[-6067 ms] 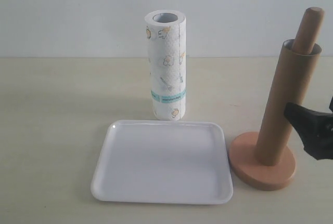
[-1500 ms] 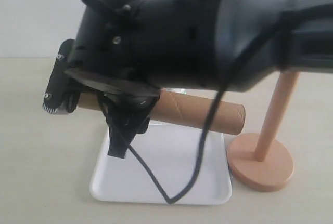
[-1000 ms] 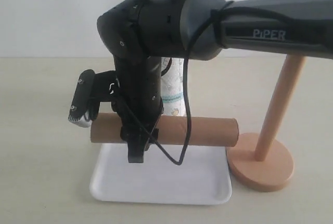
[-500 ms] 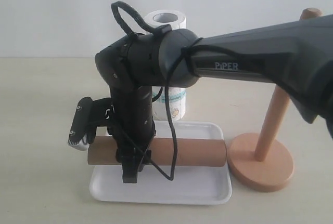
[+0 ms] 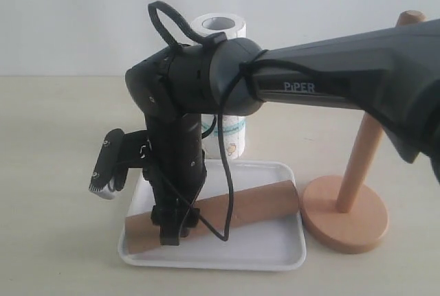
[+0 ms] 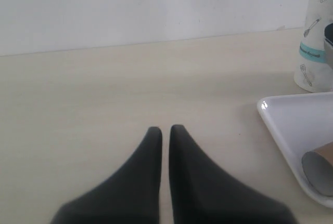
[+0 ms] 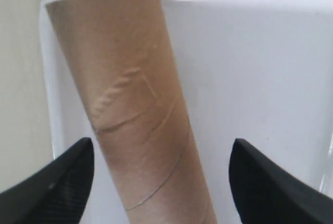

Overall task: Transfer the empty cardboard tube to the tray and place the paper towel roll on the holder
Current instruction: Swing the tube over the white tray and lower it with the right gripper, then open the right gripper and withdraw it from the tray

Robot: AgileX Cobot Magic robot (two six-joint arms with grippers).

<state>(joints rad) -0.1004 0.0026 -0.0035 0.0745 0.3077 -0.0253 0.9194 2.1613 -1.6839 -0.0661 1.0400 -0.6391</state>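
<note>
The brown cardboard tube (image 5: pixel 254 203) lies slanted inside the white tray (image 5: pixel 265 242), one end near the tray's left front corner. My right gripper (image 5: pixel 172 226) reaches across and stands over that end. In the right wrist view it (image 7: pixel 161 142) is open, both fingers standing apart from the tube (image 7: pixel 135 104) on the tray (image 7: pixel 255 78). The paper towel roll (image 5: pixel 232 138) stands upright behind the tray, partly hidden by the arm. The wooden holder (image 5: pixel 346 217) stands bare to the right of the tray. My left gripper (image 6: pixel 165 128) is shut on nothing over the table, left of the tray (image 6: pixel 283 122).
The right arm's black body (image 5: pixel 330 80) spans the scene from the right edge, crossing in front of the holder's pole (image 5: pixel 369 138). In the left wrist view, the tube's open end (image 6: pixel 320 171) and the paper towel roll (image 6: pixel 316 42) show at the edge.
Half a second ago the tube hung level in the shut right gripper just above the tray. Now the gripper has opened and the tube rests slanted in the tray.
</note>
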